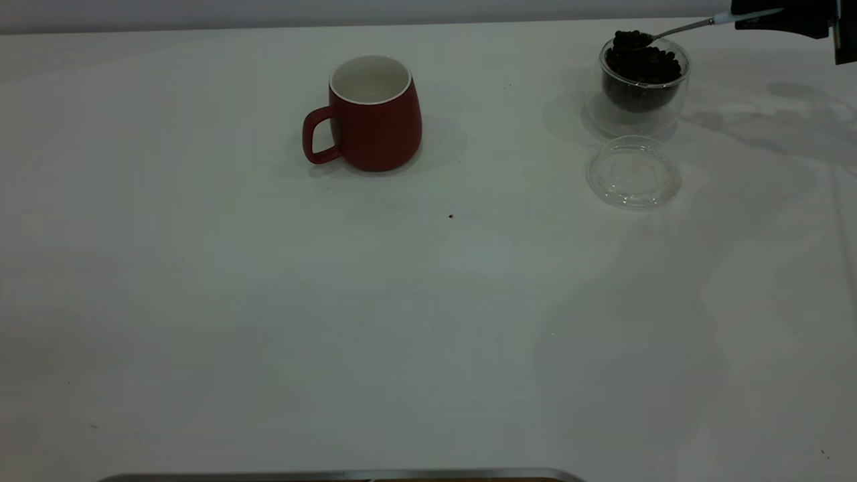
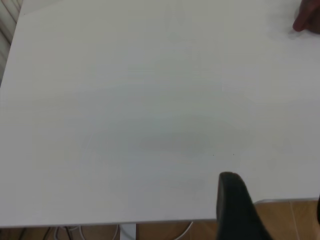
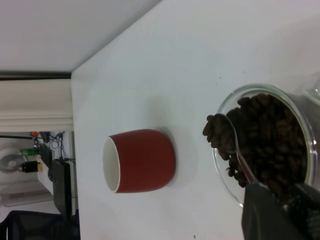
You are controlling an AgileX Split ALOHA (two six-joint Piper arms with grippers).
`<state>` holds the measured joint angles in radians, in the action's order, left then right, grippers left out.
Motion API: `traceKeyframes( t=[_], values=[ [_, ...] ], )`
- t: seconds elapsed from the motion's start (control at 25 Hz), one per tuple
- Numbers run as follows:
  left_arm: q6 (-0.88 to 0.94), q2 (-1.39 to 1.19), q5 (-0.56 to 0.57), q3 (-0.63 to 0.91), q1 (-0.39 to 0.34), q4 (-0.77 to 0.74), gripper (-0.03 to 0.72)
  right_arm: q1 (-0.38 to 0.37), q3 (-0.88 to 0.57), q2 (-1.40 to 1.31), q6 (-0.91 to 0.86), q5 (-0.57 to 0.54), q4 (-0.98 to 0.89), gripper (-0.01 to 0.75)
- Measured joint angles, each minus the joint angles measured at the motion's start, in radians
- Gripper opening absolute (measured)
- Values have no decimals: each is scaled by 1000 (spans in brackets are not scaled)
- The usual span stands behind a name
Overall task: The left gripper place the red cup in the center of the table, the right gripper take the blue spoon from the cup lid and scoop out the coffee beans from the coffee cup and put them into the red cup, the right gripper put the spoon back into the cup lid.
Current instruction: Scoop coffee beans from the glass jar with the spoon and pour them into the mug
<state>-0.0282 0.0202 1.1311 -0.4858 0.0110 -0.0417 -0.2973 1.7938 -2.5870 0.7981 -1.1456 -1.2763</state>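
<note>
One heaped spoonful of coffee beans (image 1: pixel 643 63) hangs at the rim of the coffee cup (image 1: pixel 643 84), carried by the right gripper (image 1: pixel 780 19).

At the table's (image 1: pixel 268 301) far right corner in the exterior view, the right gripper's fingers are clamped on the pale handle of the blue spoon (image 1: pixel 676 30), whose metal bowl, piled with dark beans, sits just over the far-left lip of the clear glass cup, itself nearly full. The cup lid (image 1: pixel 633 173) lies flat on the table just in front of the glass cup, with nothing in it. The red cup (image 1: pixel 375 114) stands upright well to the left, near the table's middle, handle pointing left, its white inside bare. Only one dark finger (image 2: pixel 235 205) of the left gripper shows, over the table's edge; whether its claw is apart or together cannot be told.
</note>
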Motion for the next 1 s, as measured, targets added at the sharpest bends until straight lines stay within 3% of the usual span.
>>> traceKeyframes(
  t=[0.48, 1.0],
  values=[
    [3, 0, 0, 0, 0, 0, 444, -2, 0, 0, 24, -15, -10, 102],
    [1, 0, 0, 0, 0, 0, 444, 2, 0, 4, 84, -15, -167, 102]
  ],
)
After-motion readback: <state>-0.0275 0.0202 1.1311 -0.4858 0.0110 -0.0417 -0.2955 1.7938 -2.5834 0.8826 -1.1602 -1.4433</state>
